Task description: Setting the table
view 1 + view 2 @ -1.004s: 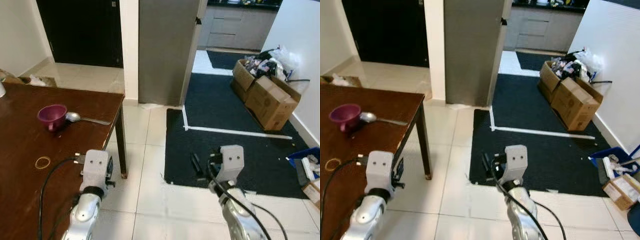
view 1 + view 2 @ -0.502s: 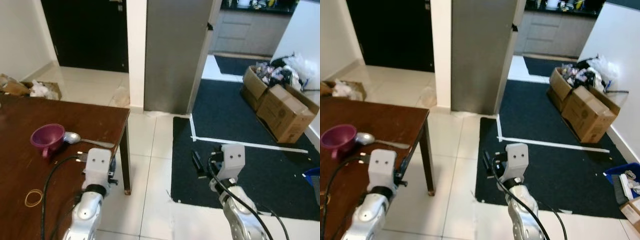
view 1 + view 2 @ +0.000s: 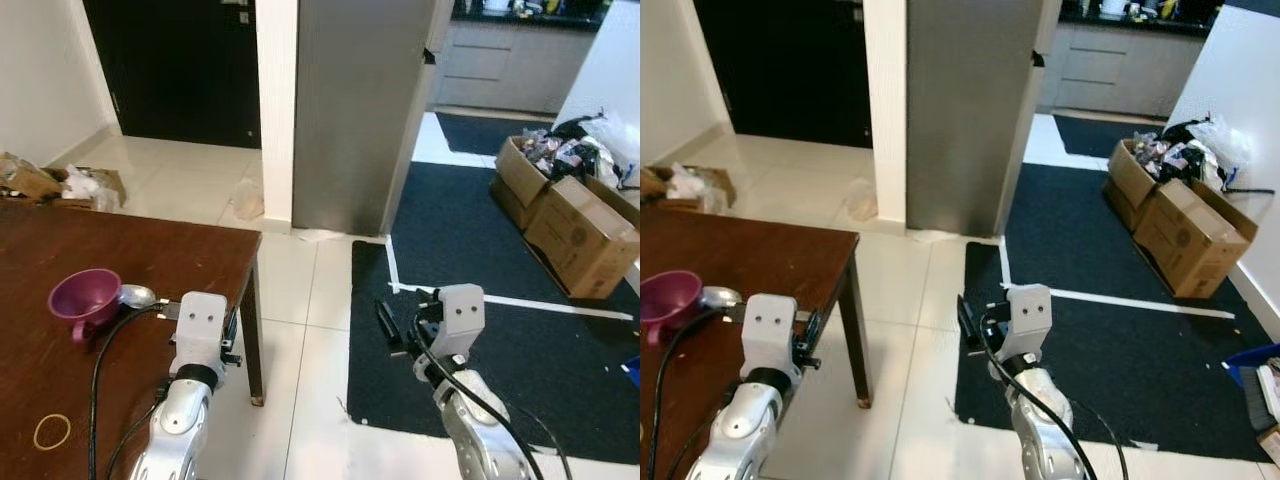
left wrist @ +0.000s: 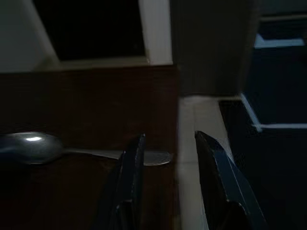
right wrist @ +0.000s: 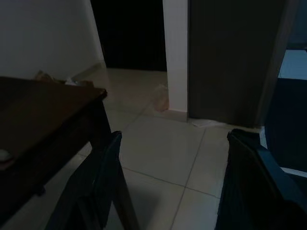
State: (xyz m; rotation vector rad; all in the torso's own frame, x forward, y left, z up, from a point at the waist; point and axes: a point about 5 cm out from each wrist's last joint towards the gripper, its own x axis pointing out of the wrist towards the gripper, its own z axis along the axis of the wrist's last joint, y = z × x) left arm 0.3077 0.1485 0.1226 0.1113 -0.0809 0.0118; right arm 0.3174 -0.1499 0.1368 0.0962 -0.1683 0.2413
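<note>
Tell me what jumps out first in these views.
The purple cup on the brown table, a spoon lying beside it. The left end effector sits open at the spoon's handle end, near the table's corner. Cardboard boxes crowd the dark carpet on the far right.

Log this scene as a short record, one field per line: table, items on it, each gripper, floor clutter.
table: brown wooden table, on the robot's left
cup: purple cup on the table
spoon: metal spoon lying beside the cup, handle toward the table edge
band: rubber band on the near part of the table
left gripper: left gripper open, over the spoon handle's tip
right gripper: right gripper open, above the floor
floor clutter: cardboard boxes on the dark carpet
</note>
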